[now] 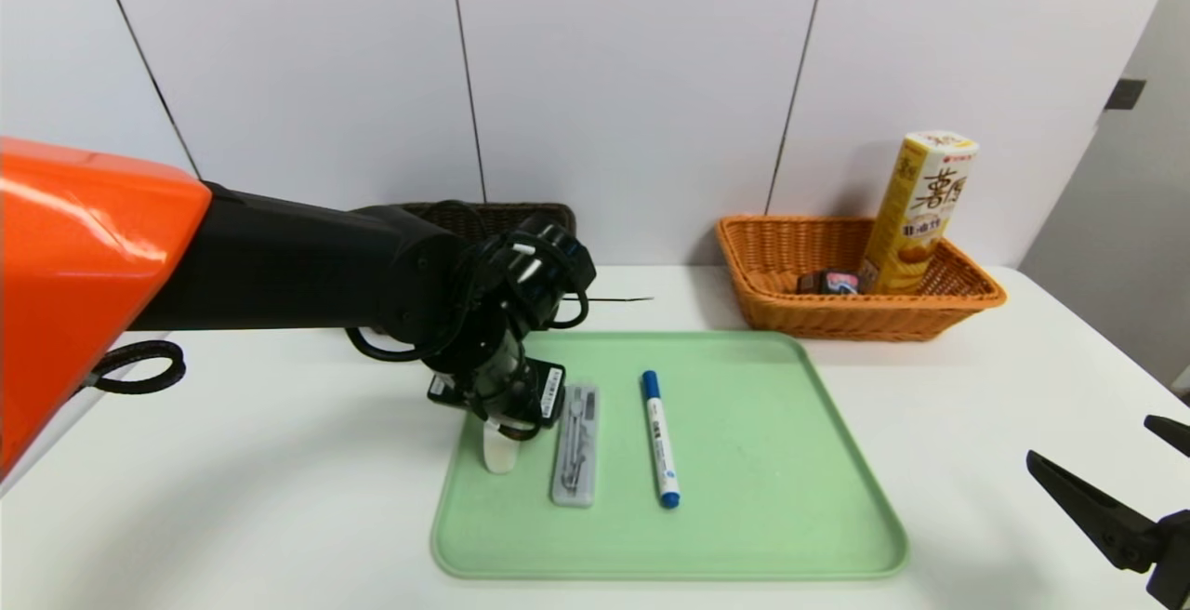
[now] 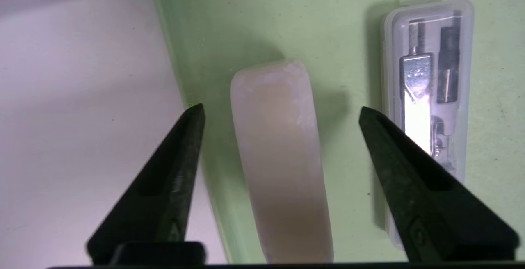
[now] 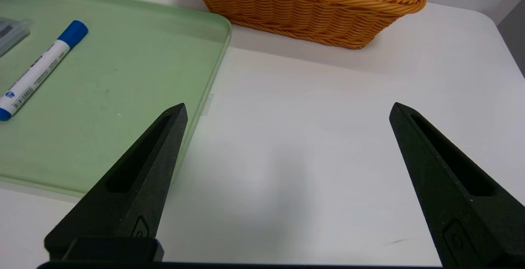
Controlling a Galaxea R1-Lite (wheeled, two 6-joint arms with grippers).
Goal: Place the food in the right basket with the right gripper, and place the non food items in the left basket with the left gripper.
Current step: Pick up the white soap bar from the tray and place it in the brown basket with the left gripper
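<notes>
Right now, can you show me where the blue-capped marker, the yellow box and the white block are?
marker [image 1: 659, 447]: head view, on its white barrel.
yellow box [image 1: 916, 215]: head view, on its printed front.
white block [image 2: 281, 158]: left wrist view, on its broad top face.

block [image 1: 499, 455], case [image 1: 575, 447], marker [image 1: 659, 439] side by side on tray [image 1: 790, 498]

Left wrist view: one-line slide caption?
Left gripper open astride the white block on the green tray, beside the clear tool case.
</notes>
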